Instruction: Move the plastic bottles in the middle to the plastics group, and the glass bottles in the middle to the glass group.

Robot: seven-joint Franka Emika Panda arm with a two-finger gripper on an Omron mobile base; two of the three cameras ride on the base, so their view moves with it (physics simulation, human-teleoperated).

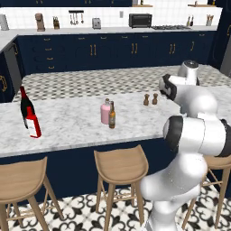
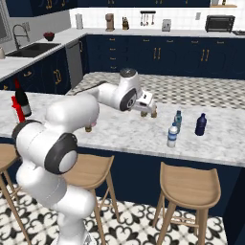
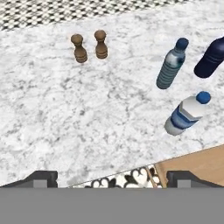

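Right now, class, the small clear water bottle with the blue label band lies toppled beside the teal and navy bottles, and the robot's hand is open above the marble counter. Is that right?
Not quite. The small clear water bottle with the blue label band stands upright, as the right base view shows. The rest holds: it is beside the teal bottle and navy bottle, and the hand is open above the marble counter.

White arm w/ dark joints rises from the base, elbow bent, forearm reaching fwd over the counter [image 2: 119, 136]. Wrist folded, hand tipped down. Gripper [image 2: 148, 114] hangs above the counter top, touching nothing. Jaws spread wide, nothing between them. In hand view both dark fingertips [image 3: 41, 177] sit far apart at bottom corners.
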